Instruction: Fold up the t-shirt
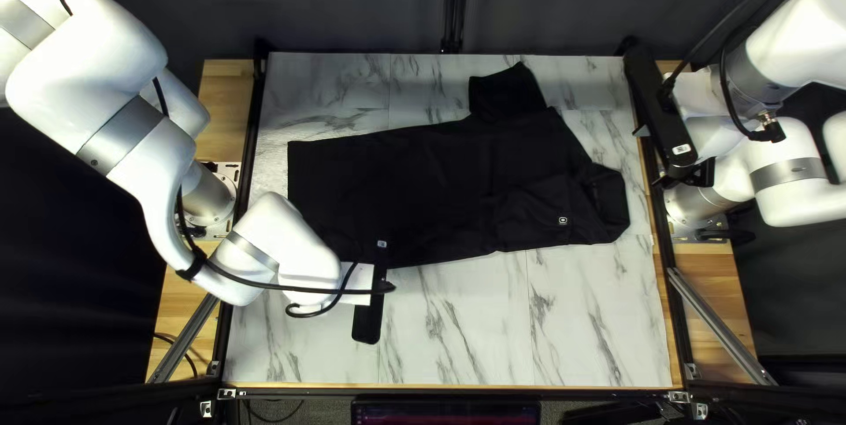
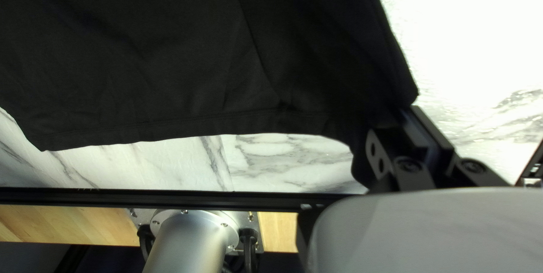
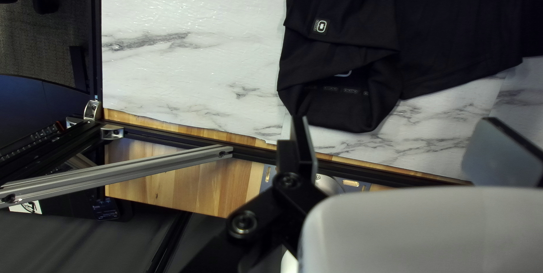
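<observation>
The black t-shirt (image 1: 423, 187) lies across the table, its hem toward my left arm and its collar at the right of the top left view. One sleeve (image 1: 508, 95) sticks out toward the far edge; a part with a small logo lies over the near side. My left gripper (image 1: 359, 282) is at the near hem corner, fingertips hidden there. In the left wrist view, that gripper (image 2: 408, 123) is shut on the corner of the shirt (image 2: 186, 52). My right gripper (image 1: 693, 174) hangs beyond the collar; in its wrist view the gripper (image 3: 396, 137) stands wide open, apart from the shirt (image 3: 350, 92).
The marble-patterned table (image 1: 529, 328) shows along the shirt's near side. Dark rails (image 1: 251, 170) run along its edges, with wooden boards (image 1: 226, 108) outside them. A metal strut (image 3: 124, 168) slants beside the right rail.
</observation>
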Controlling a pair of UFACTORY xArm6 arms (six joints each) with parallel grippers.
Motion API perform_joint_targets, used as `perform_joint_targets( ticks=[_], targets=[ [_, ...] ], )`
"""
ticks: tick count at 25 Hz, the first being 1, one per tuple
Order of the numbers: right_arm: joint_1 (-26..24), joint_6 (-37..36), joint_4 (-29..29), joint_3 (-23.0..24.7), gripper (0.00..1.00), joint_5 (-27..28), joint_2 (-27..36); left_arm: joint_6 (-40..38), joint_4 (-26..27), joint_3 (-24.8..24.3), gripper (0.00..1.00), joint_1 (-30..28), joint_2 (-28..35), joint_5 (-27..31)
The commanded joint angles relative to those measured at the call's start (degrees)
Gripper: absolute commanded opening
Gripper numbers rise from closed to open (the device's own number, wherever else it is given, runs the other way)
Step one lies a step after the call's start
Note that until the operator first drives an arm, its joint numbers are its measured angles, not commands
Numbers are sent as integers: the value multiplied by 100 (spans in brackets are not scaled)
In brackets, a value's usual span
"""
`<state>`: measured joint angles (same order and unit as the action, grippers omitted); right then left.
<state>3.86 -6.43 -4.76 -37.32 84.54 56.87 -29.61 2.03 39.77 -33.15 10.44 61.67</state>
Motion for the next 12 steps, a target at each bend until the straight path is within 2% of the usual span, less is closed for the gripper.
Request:
perform_joint_targets(
  ticks=[1, 9, 12],
  targets=[
    [0, 0, 0, 0, 100, 0, 0, 277, -32, -521, 0, 345, 454, 0],
    [0, 0, 0, 0, 100, 0, 0, 878, -140, -1369, 0, 1059, 1014, -58],
    [0, 0, 0, 0, 100, 0, 0, 1037, -215, -1550, 0, 1240, 1074, -126]
  ],
)
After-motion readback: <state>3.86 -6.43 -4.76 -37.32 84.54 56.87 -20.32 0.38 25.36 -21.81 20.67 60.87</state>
